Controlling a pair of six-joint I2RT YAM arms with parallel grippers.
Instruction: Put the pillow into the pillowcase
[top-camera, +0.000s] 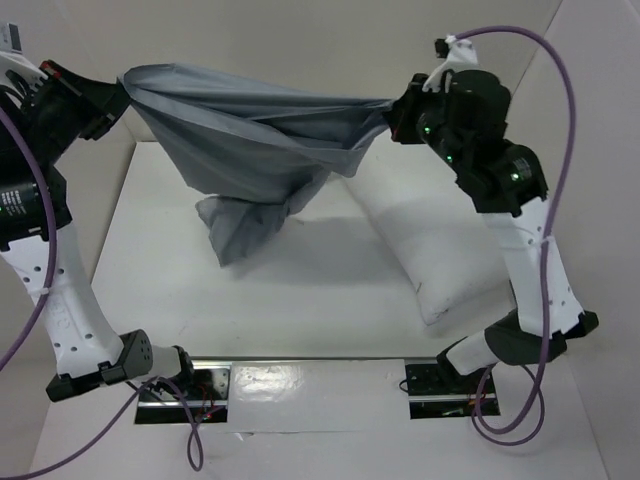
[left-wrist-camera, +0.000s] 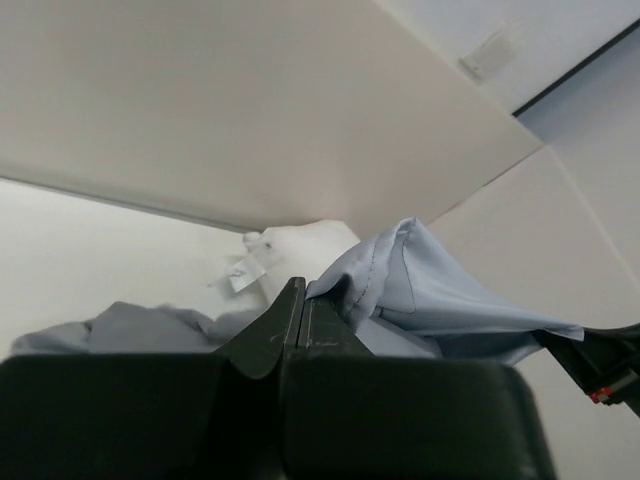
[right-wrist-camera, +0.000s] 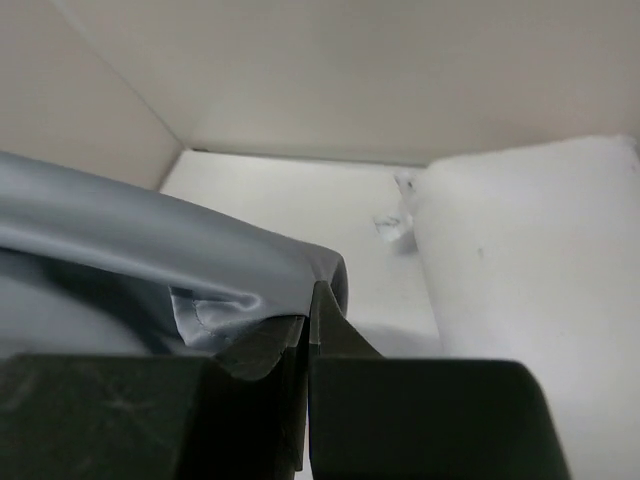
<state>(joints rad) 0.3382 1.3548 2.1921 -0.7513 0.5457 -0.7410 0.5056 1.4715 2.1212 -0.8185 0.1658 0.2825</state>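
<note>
Both arms were raised over the table (top-camera: 200, 300), with the pillowcase (top-camera: 250, 150) stretched between them, up off the surface. The left gripper (top-camera: 122, 96) was clamped on one corner of the grey cloth, and the right gripper (top-camera: 392, 108) was pinched tight on the opposite edge. The middle sagged and the lower end drooped toward the table; I could not tell whether it touched. The pillow (top-camera: 440, 250) lay on the table under the right arm, outside the pillowcase, its tag (right-wrist-camera: 388, 226) at the far end.
</note>
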